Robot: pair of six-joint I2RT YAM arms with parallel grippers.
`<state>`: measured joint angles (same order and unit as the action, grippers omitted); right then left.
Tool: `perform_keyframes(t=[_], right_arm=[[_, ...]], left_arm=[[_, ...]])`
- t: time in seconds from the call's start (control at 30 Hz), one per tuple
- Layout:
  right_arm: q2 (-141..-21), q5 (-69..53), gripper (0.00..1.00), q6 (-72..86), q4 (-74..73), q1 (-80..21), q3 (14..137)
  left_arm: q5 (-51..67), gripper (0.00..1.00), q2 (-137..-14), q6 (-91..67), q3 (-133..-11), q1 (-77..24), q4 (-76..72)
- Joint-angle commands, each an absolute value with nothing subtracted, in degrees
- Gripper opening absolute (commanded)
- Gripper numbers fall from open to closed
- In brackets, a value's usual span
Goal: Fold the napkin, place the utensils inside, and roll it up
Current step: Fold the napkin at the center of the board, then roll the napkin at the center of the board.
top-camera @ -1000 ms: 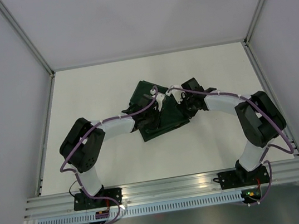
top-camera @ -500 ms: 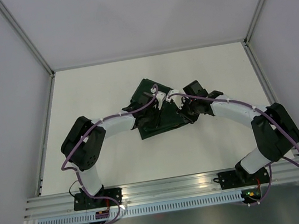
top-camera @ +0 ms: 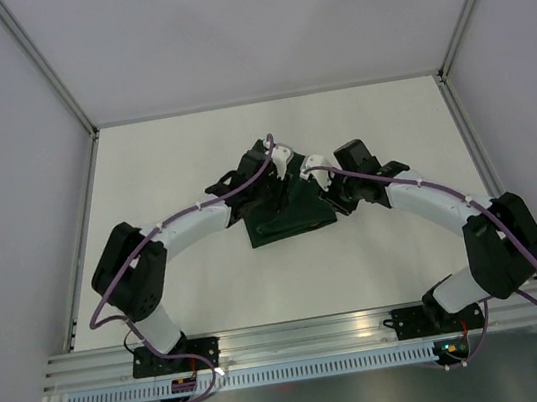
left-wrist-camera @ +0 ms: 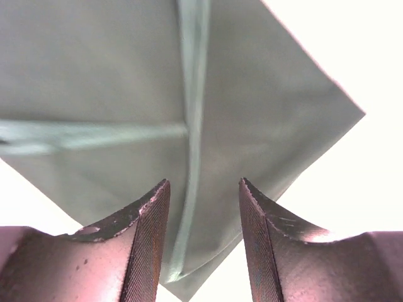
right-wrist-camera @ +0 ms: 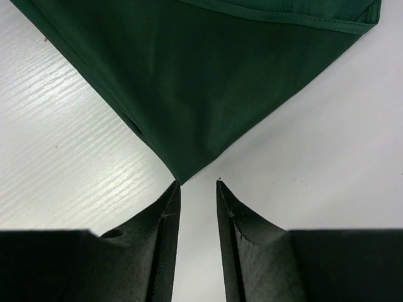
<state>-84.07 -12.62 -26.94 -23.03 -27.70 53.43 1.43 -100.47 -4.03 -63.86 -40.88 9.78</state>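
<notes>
The dark green napkin lies folded on the white table between both arms. In the left wrist view the napkin fills most of the frame, looks pale, and shows a hem line running down and another across. My left gripper hovers over its far part, and its jaws stand open with only cloth below them. My right gripper sits at the napkin's right corner. Its jaws stand narrowly open with bare table between them, and the corner lies below the left fingertip. The utensils are out of view.
White table enclosed by grey side walls and a metal frame. An aluminium rail runs along the near edge by the arm bases. Purple cables trail along both arms.
My left gripper has moved from over the napkin's middle toward its far edge and its jaws have widened. The right arm's elbow has swung outward, with its gripper staying by the napkin's right corner.
</notes>
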Motion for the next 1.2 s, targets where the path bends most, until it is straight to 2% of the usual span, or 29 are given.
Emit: perform_keyframes(t=[0.0,0.13,0.23,0.27,0.37,0.67,0.87,1.17], right_arm=[[-82.4,-15.5,0.36,-32.2,-22.5,-26.9,55.8],[-81.5,-16.6,0.40,-38.4,-23.6,-26.9,56.3],[-80.2,-18.4,0.56,-44.9,-22.5,-27.0,55.9],[-80.0,-19.3,0.65,-46.2,-21.7,-27.0,55.8],[-80.2,-24.9,0.76,-51.4,-20.7,-27.0,55.1],[-86.7,-22.9,0.76,-54.3,-16.5,-36.7,54.6],[-92.6,-21.9,0.74,-55.2,-16.0,-38.9,56.6],[-94.8,-20.0,0.70,-55.3,-13.2,-41.7,55.9]], left_arm=[[-3.7,0.54,-93.4,-6.2,-69.7,-39.9,8.4],[-13.7,0.55,-90.1,-16.0,-73.3,-38.1,10.5],[-18.9,0.56,-84.1,-21.9,-71.4,-37.8,11.1],[-19.9,0.56,-82.5,-22.9,-69.5,-37.8,11.0],[-20.8,0.57,-75.2,-26.0,-64.3,-37.8,11.1],[-25.0,0.58,-61.4,-29.8,-57.2,-37.7,13.8],[-25.8,0.59,-59.8,-29.0,-58.2,-37.8,15.8],[-25.8,0.59,-59.2,-28.1,-58.1,-37.7,16.2]])
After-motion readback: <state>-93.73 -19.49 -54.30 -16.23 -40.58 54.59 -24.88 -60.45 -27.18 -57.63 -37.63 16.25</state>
